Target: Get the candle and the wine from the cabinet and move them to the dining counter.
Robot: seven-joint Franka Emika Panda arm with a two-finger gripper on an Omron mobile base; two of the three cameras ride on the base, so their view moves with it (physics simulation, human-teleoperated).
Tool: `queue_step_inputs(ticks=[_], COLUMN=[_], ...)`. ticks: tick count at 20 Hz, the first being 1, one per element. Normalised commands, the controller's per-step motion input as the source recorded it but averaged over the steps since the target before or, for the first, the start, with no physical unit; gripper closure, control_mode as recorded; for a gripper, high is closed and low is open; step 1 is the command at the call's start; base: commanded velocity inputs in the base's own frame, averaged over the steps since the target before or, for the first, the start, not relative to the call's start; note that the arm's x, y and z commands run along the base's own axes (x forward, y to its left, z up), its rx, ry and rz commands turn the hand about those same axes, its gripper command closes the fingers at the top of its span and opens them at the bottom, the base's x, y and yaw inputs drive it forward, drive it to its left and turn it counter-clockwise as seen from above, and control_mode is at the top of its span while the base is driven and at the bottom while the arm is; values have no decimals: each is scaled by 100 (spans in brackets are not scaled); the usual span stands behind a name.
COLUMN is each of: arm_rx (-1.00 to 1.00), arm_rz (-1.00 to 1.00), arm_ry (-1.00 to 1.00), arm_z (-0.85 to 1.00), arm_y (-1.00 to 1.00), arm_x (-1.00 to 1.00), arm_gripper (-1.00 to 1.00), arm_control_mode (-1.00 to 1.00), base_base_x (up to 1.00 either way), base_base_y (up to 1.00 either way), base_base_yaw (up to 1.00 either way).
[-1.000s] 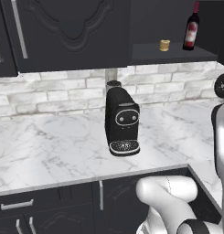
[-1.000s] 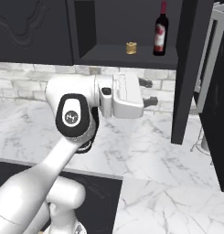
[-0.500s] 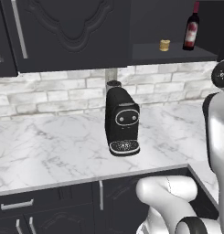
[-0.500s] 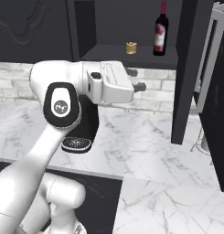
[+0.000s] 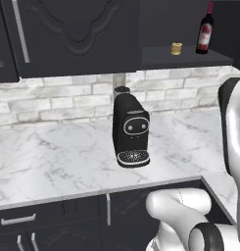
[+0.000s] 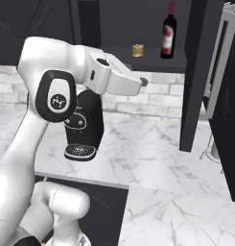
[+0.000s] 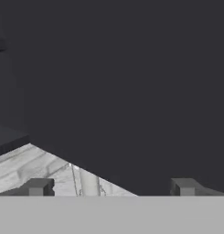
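Note:
The wine (image 5: 205,30) (image 6: 169,33), a dark bottle with a red cap, stands upright on the shelf of the open black cabinet (image 5: 77,34) (image 6: 152,61). The candle (image 5: 176,48) (image 6: 137,50), small and golden, sits on the same shelf to the left of the bottle. My gripper (image 6: 141,83) hangs below and in front of the shelf edge, under the candle and apart from it. In the hand view my gripper (image 7: 111,187) is open, with nothing between its fingertips (image 7: 38,186), and faces a dark cabinet surface. The dining counter is out of view.
A black coffee machine (image 5: 131,130) (image 6: 83,127) stands on the marble worktop (image 5: 53,157) under the cabinet, against the brick wall. The swung-open cabinet door (image 6: 193,72) hangs to the right of the shelf. My white arm (image 5: 235,127) rises at the right edge.
My arm has lifted; the hand rose from beside the coffee machine toward the shelf edge. The bottle and the candle have not moved.

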Motion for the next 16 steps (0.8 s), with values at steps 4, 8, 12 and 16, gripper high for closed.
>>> queue_step_inputs(ticks=[4,8,12,16], arm_rx=[17,18,19,17], arm_rz=[17,18,22,26], arm_ry=[0,3,4,1], arm_z=[9,18,4,0], arm_y=[32,33,21,14], arm_x=[10,16,18,26], arm_gripper=[-100,-100,-100,-100], arm_control_mode=[-100,-100,-100,-100], base_base_x=[0,0,0,0], base_base_y=[0,0,0,0], base_base_yaw=[0,0,0,0])
